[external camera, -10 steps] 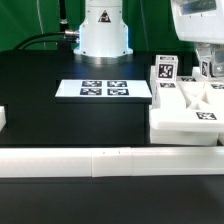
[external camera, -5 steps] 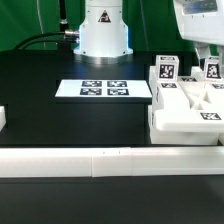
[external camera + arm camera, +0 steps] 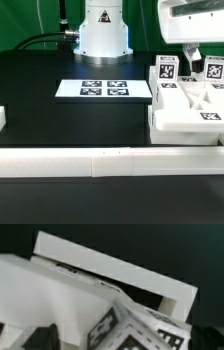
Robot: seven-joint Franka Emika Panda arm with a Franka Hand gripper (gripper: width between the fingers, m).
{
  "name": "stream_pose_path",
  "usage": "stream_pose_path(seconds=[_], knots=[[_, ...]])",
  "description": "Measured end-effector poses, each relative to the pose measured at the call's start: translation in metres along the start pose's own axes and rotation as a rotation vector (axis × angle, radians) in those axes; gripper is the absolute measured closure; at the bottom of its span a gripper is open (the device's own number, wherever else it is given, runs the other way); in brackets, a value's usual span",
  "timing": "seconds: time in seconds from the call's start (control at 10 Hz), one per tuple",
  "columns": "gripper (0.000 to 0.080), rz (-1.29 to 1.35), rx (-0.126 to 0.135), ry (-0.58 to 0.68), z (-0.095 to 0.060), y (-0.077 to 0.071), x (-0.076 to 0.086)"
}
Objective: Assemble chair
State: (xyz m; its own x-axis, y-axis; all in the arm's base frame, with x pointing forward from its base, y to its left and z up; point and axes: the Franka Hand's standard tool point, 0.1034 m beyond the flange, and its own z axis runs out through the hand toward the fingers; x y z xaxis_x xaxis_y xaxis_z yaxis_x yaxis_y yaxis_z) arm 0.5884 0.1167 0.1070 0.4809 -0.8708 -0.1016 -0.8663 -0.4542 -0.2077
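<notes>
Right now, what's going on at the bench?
The arm is putting a chair together. Its hand hangs open above the chair parts stacked at the exterior view's right, gripping nothing. Two tagged pieces stand upright on that stack, near the hand. The marker board lies flat mid-table, and a long low white rail runs along the near edge.

Your open run is the black table [image 3: 60, 125] along its middle, the flat marker board [image 3: 105, 89] being no bar. The long white rail [image 3: 110, 161] walls the near edge. Chair parts [image 3: 185, 105] crowd the exterior view's right corner.
</notes>
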Motion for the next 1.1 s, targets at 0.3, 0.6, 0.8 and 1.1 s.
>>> stream_pose_path(seconds=[0.3,0.6,0.8,1.1], knots=[[0.0151,-0.334,-0.096,-0.03,-0.006,-0.004,-0.005],[0.0151,-0.578,-0.08,0.007,-0.006,-0.008,-0.001],[0.0179,-0.678,-0.079,0.003,-0.006,-0.008,-0.001],[0.0483,-0.677,-0.08,0.003,-0.006,-0.008,-0.001]])
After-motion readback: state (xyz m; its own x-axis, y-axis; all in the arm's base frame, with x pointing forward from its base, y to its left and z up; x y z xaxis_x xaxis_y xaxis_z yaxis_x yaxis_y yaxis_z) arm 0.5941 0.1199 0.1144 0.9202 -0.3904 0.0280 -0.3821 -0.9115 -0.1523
